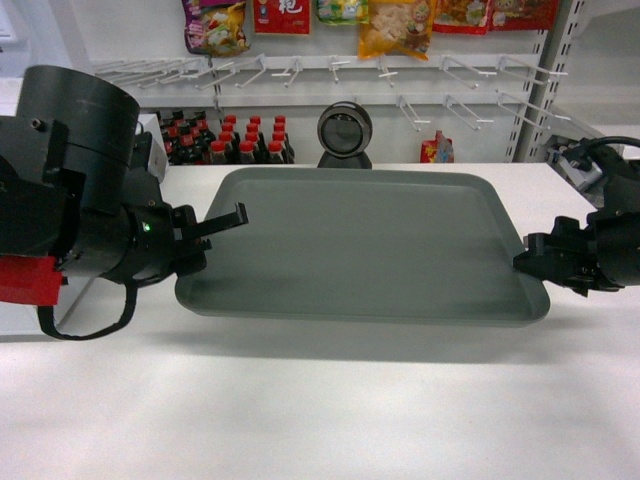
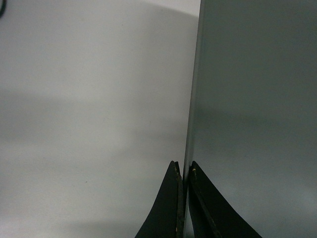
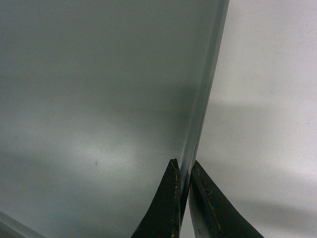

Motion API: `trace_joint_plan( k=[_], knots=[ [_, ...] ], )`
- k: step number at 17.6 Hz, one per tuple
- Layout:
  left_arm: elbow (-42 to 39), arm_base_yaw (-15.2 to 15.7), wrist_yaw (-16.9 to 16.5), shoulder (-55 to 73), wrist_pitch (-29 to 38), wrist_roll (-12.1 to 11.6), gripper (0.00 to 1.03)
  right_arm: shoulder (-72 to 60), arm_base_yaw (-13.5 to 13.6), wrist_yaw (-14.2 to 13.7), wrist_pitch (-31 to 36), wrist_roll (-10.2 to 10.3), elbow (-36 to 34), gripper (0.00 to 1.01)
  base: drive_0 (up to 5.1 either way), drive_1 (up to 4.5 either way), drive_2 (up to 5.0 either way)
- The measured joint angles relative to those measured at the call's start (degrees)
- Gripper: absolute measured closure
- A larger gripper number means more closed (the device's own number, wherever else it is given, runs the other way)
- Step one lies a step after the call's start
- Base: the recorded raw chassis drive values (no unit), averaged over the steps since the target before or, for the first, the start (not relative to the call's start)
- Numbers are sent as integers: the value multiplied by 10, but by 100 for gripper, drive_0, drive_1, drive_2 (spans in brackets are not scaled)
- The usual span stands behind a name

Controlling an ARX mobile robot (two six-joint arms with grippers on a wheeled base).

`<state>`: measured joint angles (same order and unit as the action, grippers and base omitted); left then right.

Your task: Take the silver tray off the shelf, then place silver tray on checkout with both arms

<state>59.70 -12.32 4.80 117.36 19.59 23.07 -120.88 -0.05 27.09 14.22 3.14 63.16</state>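
The silver tray (image 1: 360, 240) lies flat across the middle, over the white checkout (image 1: 320, 420), and casts a broad shadow beyond its front rim. My left gripper (image 1: 210, 236) is shut on the tray's left rim. In the left wrist view the left gripper (image 2: 184, 168) pinches the thin rim, with the tray (image 2: 257, 99) on the right and the checkout (image 2: 89, 99) on the left. My right gripper (image 1: 523, 256) is shut on the tray's right rim. The right wrist view shows the right gripper (image 3: 183, 166) clamping the rim of the tray (image 3: 99, 74), with the checkout (image 3: 267, 74) beyond. The shelf's perforated upright (image 1: 548, 80) rises at the back right.
Behind the counter stand rows of dark bottles with red caps (image 1: 230, 138) and a round black device (image 1: 345, 135). Snack bags (image 1: 395, 25) hang on peg hooks above. A small red packet (image 1: 436, 150) sits at the back right.
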Motion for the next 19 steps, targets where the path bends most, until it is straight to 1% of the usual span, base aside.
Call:
trace_joint_plan(
  k=[1,2,3,4,5,6,7,8,9,10,11,13,14,15,16,18,19],
  knots=[
    [11,-5,3,15,-8,9,100,-23,-1,-2,-18,-10,23,98,0,0,0],
    [15,-9,9,25,-8,14,100,-39,-3,-8,-23,-20,38,98,0,0,0],
    [18,-14,16,35,-15,26,100,-53,-3,-10,-36,-32,51,98,0,0,0],
    [23,-19,23,45,-21,35,100,-70,-3,-27,-31,-51,61,98,0,0,0],
    [32,-26,31,59,-35,42,100,-85,-2,-44,-18,-77,62,96,0,0,0],
    [43,-31,37,70,-49,54,99,-92,1,-55,-8,-111,59,84,0,0,0],
    [52,-36,48,80,-50,67,92,-93,2,-58,2,-122,55,76,0,0,0],
    [66,-45,60,85,-62,84,57,-83,3,-83,58,-130,30,42,0,0,0],
    [-18,-45,87,-83,-16,24,21,57,-50,-53,125,-96,-45,5,0,0,0],
    [-63,-58,168,-247,-5,-48,3,93,-57,-109,269,-74,-63,9,0,0,0],
    [-104,-59,140,-299,134,-103,11,93,-42,-183,385,-57,-115,20,0,0,0],
    [-135,-54,118,-323,197,-138,19,96,-32,-212,443,-51,-168,27,0,0,0],
    [-165,-46,108,-335,238,-161,24,97,-27,-220,461,-49,-194,31,0,0,0],
    [-185,-39,105,-342,254,-169,28,99,-21,-228,492,-47,-230,36,0,0,0],
    [-216,-29,99,-349,275,-185,33,106,-21,-229,515,-45,-259,42,0,0,0],
    [-258,-15,92,-349,290,-196,40,127,-22,-237,539,-43,-287,49,0,0,0],
    [-286,-3,91,-349,297,-203,46,149,-23,-242,554,-41,-303,55,0,0,0]
  ],
)
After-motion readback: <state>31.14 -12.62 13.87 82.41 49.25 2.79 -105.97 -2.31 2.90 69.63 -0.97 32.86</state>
